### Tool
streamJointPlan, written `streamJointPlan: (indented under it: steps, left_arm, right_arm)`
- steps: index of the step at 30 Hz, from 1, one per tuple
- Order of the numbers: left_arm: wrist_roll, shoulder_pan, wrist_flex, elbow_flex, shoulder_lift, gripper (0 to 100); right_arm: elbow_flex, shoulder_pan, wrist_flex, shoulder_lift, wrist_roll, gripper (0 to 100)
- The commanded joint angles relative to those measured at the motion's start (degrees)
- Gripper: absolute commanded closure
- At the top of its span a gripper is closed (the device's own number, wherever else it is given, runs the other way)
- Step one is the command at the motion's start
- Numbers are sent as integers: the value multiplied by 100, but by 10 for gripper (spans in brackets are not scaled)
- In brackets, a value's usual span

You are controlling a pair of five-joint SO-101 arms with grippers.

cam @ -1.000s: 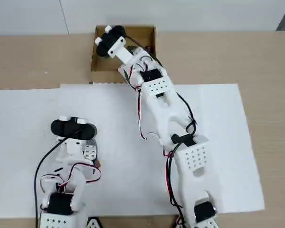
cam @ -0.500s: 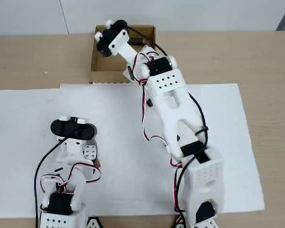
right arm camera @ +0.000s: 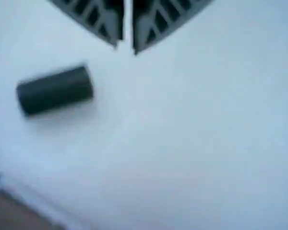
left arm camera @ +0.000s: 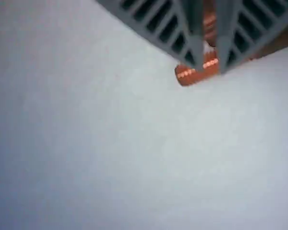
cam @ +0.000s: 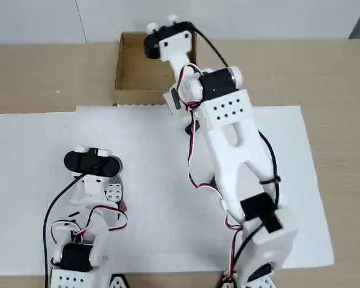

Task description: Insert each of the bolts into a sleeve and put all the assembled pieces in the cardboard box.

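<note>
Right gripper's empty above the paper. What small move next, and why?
Probably open the right gripper and bring it over the dark sleeve, which lies loose on its side on the white paper. Its jaws stand almost closed with nothing between them, while beneath the left gripper lies an orange bolt that needs a sleeve.

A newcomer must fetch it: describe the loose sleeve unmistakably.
Start at the white paper sheet on the table. Near its edge, close to the right pincer, the sleeve lies on its side. It is a dark, smooth cylinder, unlike the orange bolt beneath the left pincer.
</note>
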Motion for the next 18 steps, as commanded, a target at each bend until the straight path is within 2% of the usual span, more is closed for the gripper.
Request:
streamJointPlan:
  steps: [1, 8, 18]
  left_arm:
    - [18, -26, 0, -31, -62, 994]
    - [18, -26, 0, -31, -62, 994]
    - [18, -26, 0, -31, -62, 994]
  right_arm:
    - [-308, -4, 708, -549, -668, 995]
    - [-18, -4, 892, -954, -1442, 995]
    - [2664, -13, 866, -2607, -2418, 992]
